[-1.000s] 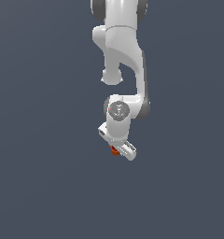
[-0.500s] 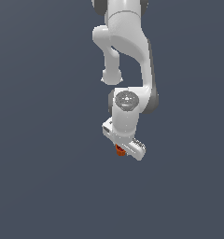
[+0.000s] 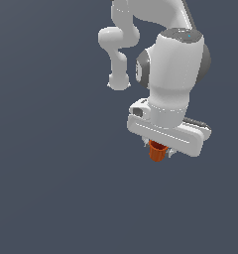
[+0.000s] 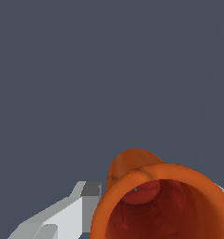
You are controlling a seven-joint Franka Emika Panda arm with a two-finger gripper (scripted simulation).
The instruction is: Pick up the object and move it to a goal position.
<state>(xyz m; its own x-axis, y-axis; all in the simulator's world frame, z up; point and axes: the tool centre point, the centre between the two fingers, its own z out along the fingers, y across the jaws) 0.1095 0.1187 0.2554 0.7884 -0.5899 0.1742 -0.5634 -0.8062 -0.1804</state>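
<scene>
Already the pick-up looks done: the orange-red cup [image 3: 157,151] hangs beneath the white hand [image 3: 159,149] with nothing visible under it, only the flat grey-blue backdrop, so I judge it lifted and carried. The hand is clenched on the cup, as far as the two views together allow; the cup's top sits tucked up between the fingers and its narrower base points downward, a little tilted. What remains is the transfer to the goal position, and no marker for that goal shows in either picture, so how much travel is left cannot be told. No bench or other surface with edges or corners is in sight, so the cup can only be placed relative to the hand that holds it. In the exterior view, the whole arm [image 3: 170,69] is seen bent over above the hand, and the cup is plainly visible below the hand's body. By contrast, the wrist view looks straight into the cup [image 4: 163,203], showing its rim band and its hollow, darker red inside, with one pale finger [image 4: 62,217] pressed beside its wall; the other finger barely shows at the picture's edge.
</scene>
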